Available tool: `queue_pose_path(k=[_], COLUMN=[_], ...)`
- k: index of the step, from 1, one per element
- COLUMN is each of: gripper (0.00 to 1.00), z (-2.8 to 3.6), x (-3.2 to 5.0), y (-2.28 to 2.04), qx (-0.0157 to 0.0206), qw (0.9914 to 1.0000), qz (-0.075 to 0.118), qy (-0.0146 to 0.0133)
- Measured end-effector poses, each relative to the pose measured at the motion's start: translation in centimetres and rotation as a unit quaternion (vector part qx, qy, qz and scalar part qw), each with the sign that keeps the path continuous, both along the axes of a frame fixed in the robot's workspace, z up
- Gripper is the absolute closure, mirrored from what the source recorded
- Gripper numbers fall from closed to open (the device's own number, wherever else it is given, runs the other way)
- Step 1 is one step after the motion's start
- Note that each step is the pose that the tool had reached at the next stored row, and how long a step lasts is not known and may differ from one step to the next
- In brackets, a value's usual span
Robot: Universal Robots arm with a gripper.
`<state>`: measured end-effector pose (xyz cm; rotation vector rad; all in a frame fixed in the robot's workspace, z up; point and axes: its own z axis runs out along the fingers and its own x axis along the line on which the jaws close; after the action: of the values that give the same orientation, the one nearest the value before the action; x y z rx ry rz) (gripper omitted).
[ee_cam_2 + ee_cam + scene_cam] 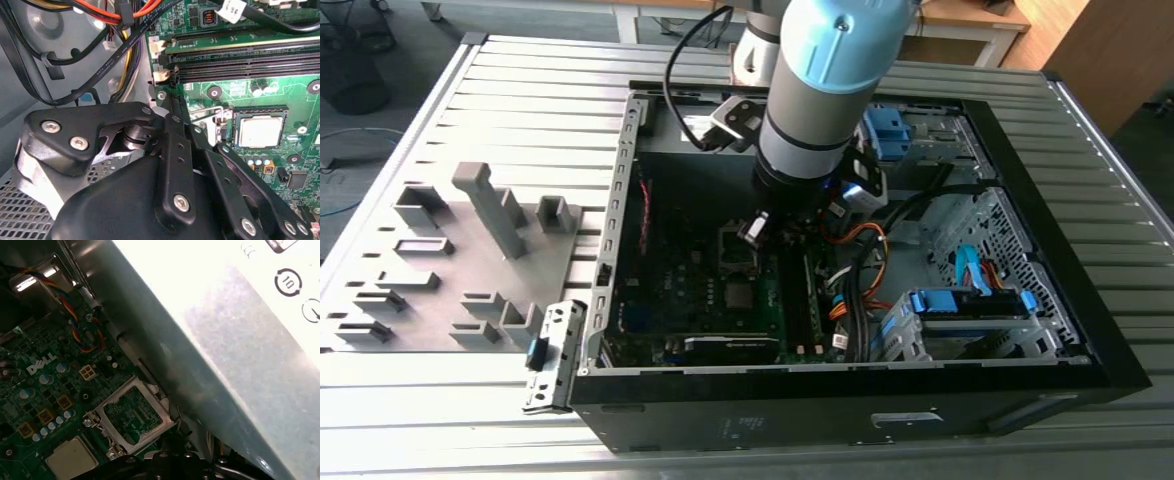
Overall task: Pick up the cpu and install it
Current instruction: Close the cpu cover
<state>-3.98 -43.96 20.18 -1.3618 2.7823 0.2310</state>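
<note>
Item: cpu (258, 131), thin flat square chip with a pale silvery metal face, lying flat in its socket on the green motherboard (280, 90) at the right of the second wrist view and low left in the first wrist view (72, 458). I judge it light, rigid and fragile on its underside, the smooth lid slippery, so it is best taken by two opposite edges, kept level, never pressed on the face. My hand (172, 107) hangs just beside it inside the computer case (1121, 340), fingertips drawn together on nothing.
</note>
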Motion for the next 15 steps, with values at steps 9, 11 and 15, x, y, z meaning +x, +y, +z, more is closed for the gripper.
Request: queue_pose_path(k=[9, 11, 15], gripper=[0.9, 0.9, 0.9], z=[0.16, 0.27, 0.48], x=[-0.13, -0.13, -0.13], y=[-0.01, -0.02, -0.15], qx=[-0.001, -0.001, -0.001], qw=[1.0, 1.0, 1.0], qz=[0.0, 0.0, 0.0], qy=[0.0, -0.0001, -0.0002])
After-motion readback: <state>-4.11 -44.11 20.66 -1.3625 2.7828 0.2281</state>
